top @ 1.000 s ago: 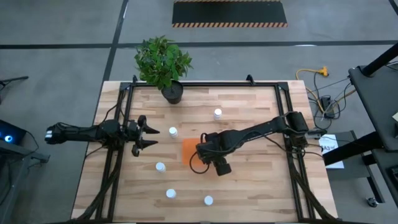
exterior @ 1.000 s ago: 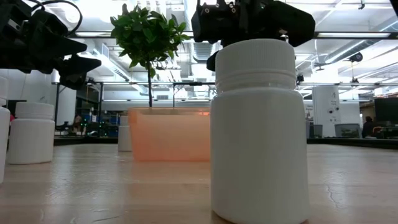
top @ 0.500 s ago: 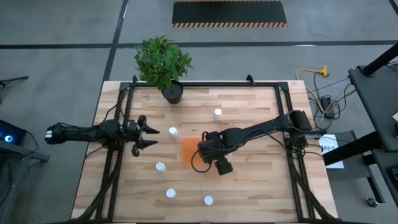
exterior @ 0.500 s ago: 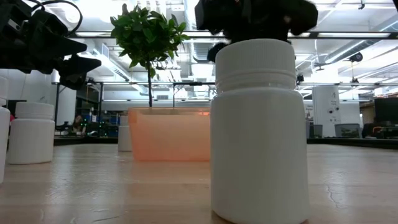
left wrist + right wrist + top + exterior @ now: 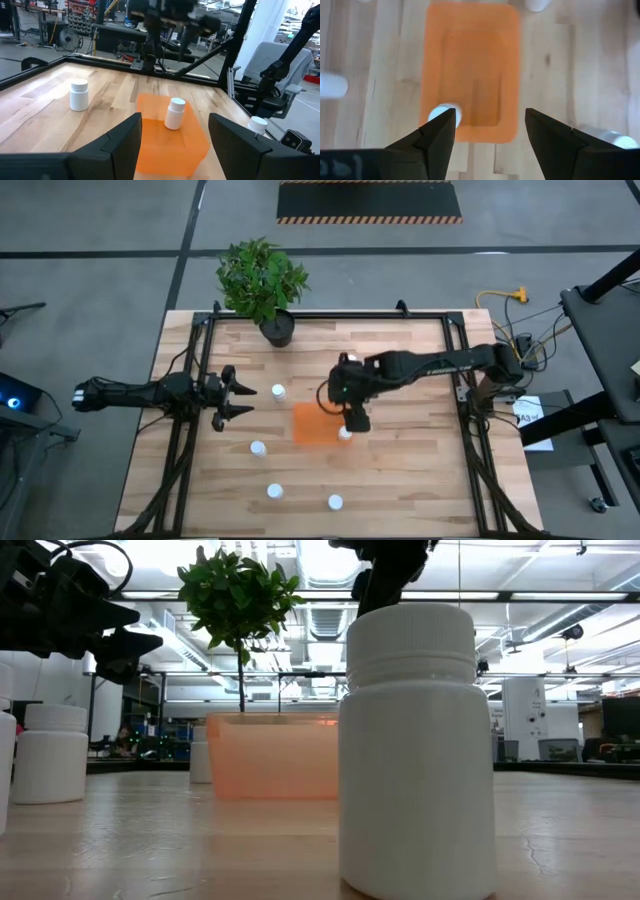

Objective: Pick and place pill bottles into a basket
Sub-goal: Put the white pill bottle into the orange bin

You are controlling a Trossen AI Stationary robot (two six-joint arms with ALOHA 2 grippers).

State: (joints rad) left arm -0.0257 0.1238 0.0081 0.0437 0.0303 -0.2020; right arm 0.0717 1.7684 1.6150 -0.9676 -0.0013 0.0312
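The orange basket (image 5: 312,423) lies mid-table. One white pill bottle (image 5: 345,433) stands inside it at its right near corner; it also shows in the left wrist view (image 5: 174,113) and the right wrist view (image 5: 445,114). My right gripper (image 5: 353,405) hangs open above the basket's right side (image 5: 490,125), touching nothing. My left gripper (image 5: 236,396) waits open left of the basket (image 5: 175,150). Other bottles stand on the table: one left of the basket (image 5: 278,391), one at its near left (image 5: 258,448), two near the front edge (image 5: 274,491) (image 5: 335,502).
A potted plant (image 5: 265,285) stands at the far edge. In the low view one bottle (image 5: 415,750) stands close to the camera in front of the basket (image 5: 275,755). My right arm (image 5: 430,365) reaches across the table's right half. Black frame rails (image 5: 190,440) run along both sides.
My right gripper has gone up and toward the table's far edge, away from the basket's near right corner. A pill bottle now shows standing in the basket where the gripper was. My left arm has kept still.
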